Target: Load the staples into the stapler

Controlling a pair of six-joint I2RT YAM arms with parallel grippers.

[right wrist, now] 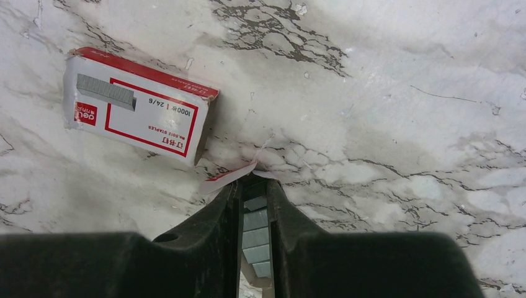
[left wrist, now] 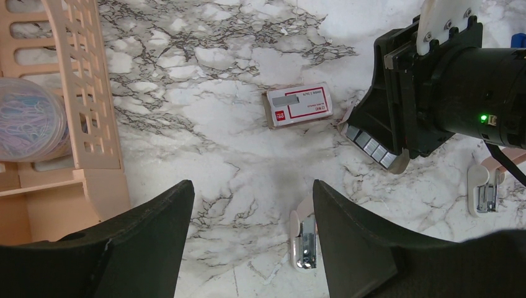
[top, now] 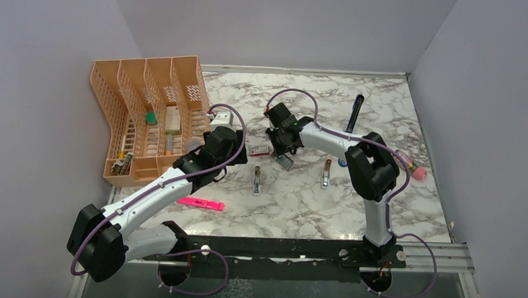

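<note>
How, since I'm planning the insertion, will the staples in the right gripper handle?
The staples show as several short grey segments, so they may well separate if bent. Pinched between the fingers of the right gripper, the smooth metal could slip or pivot. They look small, so probably light.

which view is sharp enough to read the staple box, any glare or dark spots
Right wrist: staple box print crisp and readable; the right claw, shut on the staples, is a near-black silhouette. Left wrist: box smaller, print only partly legible; left claw dark too. Top external: even light, soft shadows, no glare, box too small to read.
</note>
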